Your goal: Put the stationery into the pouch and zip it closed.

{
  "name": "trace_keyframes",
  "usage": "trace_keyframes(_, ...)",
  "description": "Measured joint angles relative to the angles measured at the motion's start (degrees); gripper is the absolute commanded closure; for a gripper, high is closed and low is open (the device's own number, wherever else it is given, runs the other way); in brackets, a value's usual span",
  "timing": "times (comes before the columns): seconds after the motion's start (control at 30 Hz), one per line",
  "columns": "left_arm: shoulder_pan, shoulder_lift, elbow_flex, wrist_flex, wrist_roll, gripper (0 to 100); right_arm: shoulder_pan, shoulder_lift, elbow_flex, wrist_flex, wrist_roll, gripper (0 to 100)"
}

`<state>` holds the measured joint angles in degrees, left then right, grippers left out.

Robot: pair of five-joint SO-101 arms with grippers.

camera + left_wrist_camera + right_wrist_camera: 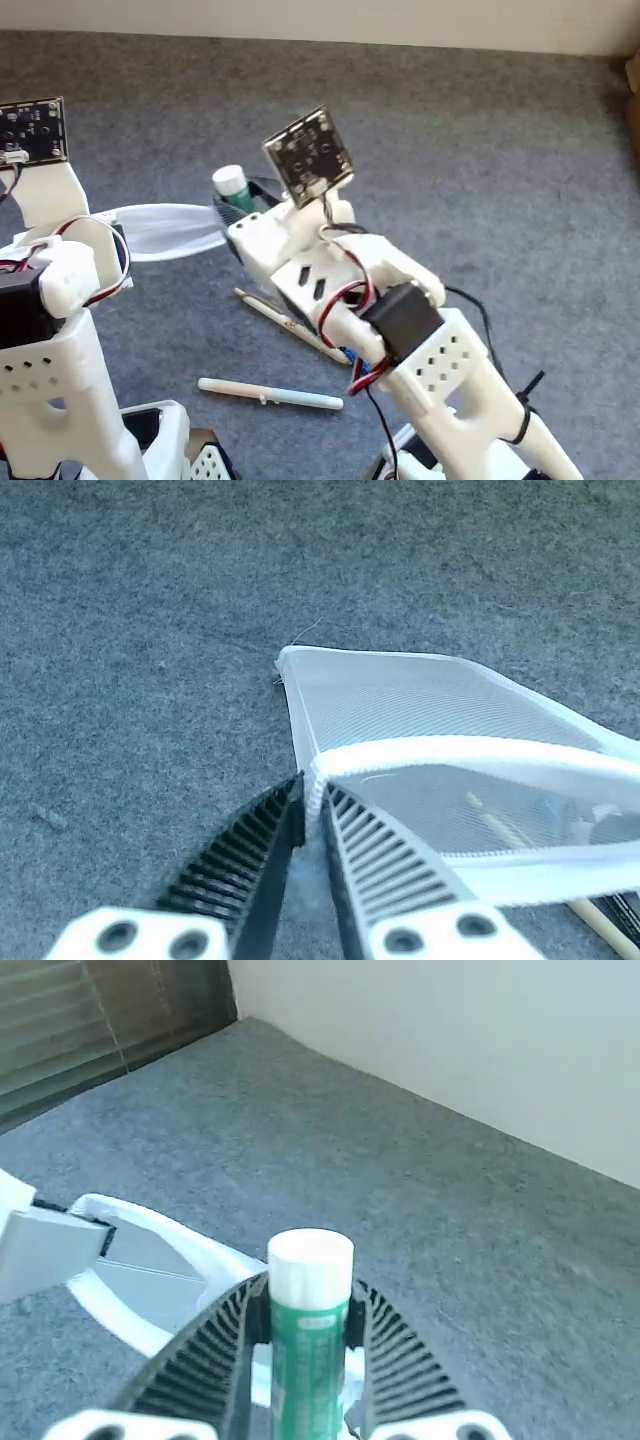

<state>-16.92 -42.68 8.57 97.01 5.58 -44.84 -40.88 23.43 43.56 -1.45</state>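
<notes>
One pouch [165, 228], one glue stick [230, 183], one pale pen [270, 394], one beige pencil [280, 318].

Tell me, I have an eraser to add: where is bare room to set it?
Bare: grey surface beyond the pouch and outside the right arm. Crowded: between the arms, where a blue pen and a cream pen lie, and the pouch mouth, where the right tool holds a glue stick.

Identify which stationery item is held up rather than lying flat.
The green glue stick, clamped between the fingers of the right gripper; the pale blue pen and the thin beige stick both lie flat on the table.
</notes>
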Motion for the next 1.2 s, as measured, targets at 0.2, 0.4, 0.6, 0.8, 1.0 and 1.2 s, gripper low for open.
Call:
trace_keyframes(0.2,0.0,0.0,0.0,0.0,0.0,99,-0.9,0.1,0.0,-4.8,0.0,99.3)
trace_keyframes(0.4,0.0,0.0,0.0,0.0,0.0,99,-0.9,0.1,0.4,-12.5,0.0,99.3)
trace_keyframes(0.6,0.0,0.0,0.0,0.0,0.0,99,-2.2,0.1,0.4,-17.1,0.0,99.3)
trace_keyframes(0.8,0.0,0.0,0.0,0.0,0.0,99,-4.0,0.1,5.6,-26.0,0.0,99.3)
trace_keyframes(1.0,0.0,0.0,0.0,0.0,0.0,99,-5.3,0.1,17.1,-42.6,0.0,99.3)
trace_keyframes(1.2,0.0,0.0,0.0,0.0,0.0,99,-5.5,0.1,24.4,-55.3,0.0,99.3)
